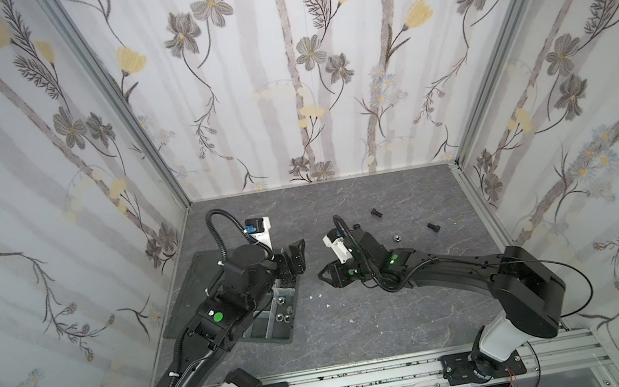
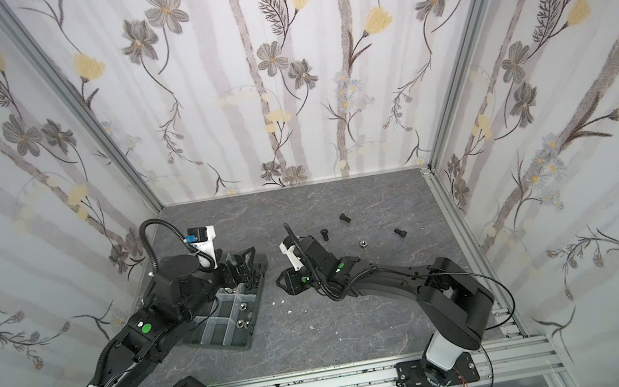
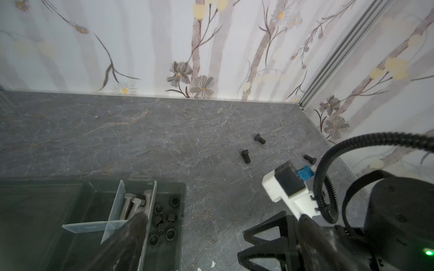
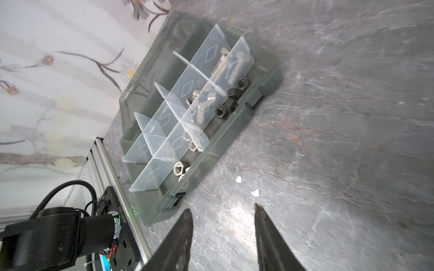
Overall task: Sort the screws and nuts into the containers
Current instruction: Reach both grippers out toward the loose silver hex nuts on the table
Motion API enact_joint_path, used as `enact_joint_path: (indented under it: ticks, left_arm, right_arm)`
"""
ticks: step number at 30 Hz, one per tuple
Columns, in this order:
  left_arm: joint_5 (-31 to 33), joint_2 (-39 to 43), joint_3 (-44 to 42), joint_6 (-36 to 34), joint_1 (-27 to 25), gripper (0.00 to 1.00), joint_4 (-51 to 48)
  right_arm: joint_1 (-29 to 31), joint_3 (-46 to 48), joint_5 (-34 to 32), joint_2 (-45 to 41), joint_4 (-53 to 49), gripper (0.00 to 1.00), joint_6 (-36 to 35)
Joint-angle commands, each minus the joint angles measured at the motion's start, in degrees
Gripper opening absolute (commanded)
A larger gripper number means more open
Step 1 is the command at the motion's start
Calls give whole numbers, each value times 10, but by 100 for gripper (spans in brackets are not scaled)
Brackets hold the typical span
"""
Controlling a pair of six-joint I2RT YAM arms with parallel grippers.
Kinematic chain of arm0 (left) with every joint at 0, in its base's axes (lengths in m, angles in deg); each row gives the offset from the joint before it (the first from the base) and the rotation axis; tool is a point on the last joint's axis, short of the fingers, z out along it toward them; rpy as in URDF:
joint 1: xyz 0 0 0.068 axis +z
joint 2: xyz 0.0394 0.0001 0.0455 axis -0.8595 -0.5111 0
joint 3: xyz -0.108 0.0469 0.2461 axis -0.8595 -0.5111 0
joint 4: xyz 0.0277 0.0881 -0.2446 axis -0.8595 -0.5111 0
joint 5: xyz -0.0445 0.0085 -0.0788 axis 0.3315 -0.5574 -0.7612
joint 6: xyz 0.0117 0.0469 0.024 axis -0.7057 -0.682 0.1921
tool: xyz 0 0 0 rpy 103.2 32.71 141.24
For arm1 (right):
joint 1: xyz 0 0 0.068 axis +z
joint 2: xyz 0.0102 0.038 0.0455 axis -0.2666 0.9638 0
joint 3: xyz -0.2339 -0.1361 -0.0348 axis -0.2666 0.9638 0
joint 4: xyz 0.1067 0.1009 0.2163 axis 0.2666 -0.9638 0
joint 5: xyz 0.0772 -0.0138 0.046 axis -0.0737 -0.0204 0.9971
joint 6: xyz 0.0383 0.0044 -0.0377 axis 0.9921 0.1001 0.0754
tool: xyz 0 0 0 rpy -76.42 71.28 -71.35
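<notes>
Your left hand point(image 1: 296, 259) hangs over the far end of the dark grey plastic sorting tray point(image 1: 278, 337). The tray sits on the left side of the grey stone-look worktop point(image 1: 361, 321). The hand's fingers are spread as wide as they go, and nothing is between them. In the left wrist view, one finger point(image 3: 133, 232) is above a see-through wall point(image 3: 150, 206) between two boxes of the tray.

One of those boxes holds long shiny silver screws point(image 3: 131, 206). The box beside it holds small black six-sided nuts point(image 3: 164, 219). In the right wrist view you can also see silver wing nuts point(image 4: 202, 106) in a middle box. Shiny silver six-sided nuts point(image 4: 179, 167) lie in a box at the near end.

Your right hand point(image 4: 222, 208) is over bare worktop, just to the right of the tray, and it points at the tray. Its fingers stand partly apart. Only worktop shows in the gap, so it holds nothing. Small white bits point(image 4: 238, 179) lie between this hand and the tray.

Three short black screws lie loose on the right side of the worktop, behind your right arm: the far screw point(image 2: 345, 218), the left screw point(image 2: 325, 234) and the right screw point(image 2: 400, 232). One shiny silver nut point(image 2: 363, 243) lies among them. All four are well apart from the tray.
</notes>
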Motion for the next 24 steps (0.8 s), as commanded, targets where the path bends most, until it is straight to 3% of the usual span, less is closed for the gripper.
enact_joint_path:
  ticks: [1, 12, 24]
  left_arm:
    - [54, -36, 26, 8, -38, 100, -5]
    - [110, -191, 109, -5, -108, 100, 10]
    - [66, -382, 230, -22, -128, 100, 24]
  right_arm:
    - [-39, 47, 8, -52, 63, 44, 14]
    - [-211, 188, 35, -214, 63, 45, 14]
    - [-398, 272, 73, -305, 79, 52, 35]
